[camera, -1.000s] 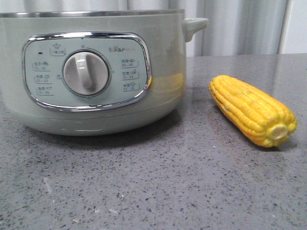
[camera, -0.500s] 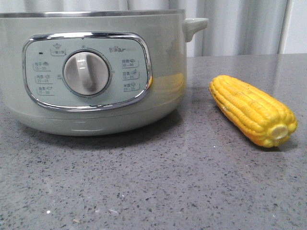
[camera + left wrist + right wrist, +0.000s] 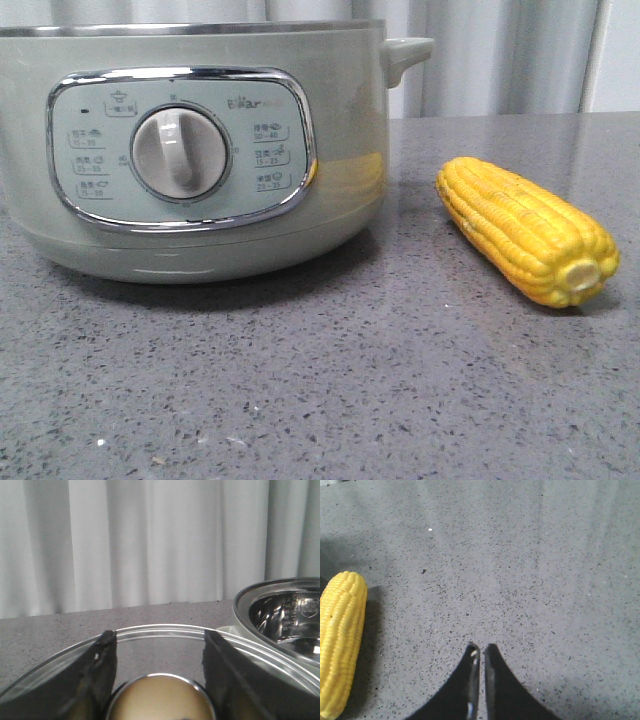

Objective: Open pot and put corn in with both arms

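The pale green pot stands at the left of the front view with its dial facing me. Its open steel bowl shows in the left wrist view with no lid on it. My left gripper is shut on the round knob of a glass lid, which it holds beside the pot. The yellow corn lies on the table to the right of the pot. My right gripper is shut and empty above bare table, with the corn off to one side of it. Neither gripper shows in the front view.
The table is a grey speckled stone top. A pale curtain hangs behind it. The pot's small side handle sticks out toward the corn.
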{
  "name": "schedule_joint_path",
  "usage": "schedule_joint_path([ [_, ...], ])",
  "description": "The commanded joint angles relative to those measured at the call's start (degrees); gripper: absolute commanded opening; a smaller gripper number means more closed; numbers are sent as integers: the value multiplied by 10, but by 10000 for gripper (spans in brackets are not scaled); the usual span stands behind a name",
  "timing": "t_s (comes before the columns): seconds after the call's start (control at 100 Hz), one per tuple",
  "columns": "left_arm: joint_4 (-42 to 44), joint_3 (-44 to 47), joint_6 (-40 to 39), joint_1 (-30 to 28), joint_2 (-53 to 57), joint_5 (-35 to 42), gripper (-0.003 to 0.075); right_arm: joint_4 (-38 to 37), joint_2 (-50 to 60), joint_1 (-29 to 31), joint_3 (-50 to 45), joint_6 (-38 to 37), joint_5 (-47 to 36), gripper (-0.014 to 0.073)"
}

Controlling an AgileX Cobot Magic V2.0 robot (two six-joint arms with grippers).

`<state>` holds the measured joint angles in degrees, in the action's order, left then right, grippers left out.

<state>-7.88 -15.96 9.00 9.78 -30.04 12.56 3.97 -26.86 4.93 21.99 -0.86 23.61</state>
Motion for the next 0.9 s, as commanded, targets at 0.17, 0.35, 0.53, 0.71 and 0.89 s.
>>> schedule_joint_path([
  [0.17,-4,-7,2,-1,1,115,-20,1,-7,0,15,3,-46,-66],
  [0.35,-22,-7,40,-1,1,129,-20,1,-7,0,15,3,-46,-66],
  [0.53,-172,-7,135,-1,1,156,-20,1,-7,0,15,3,-46,-66],
  [0.71,-229,-7,172,-1,1,152,-20,1,-7,0,15,3,-46,-66],
  [0.89,-319,-7,246,-1,-3,143,-20,1,-7,0,15,3,-46,-66],
])
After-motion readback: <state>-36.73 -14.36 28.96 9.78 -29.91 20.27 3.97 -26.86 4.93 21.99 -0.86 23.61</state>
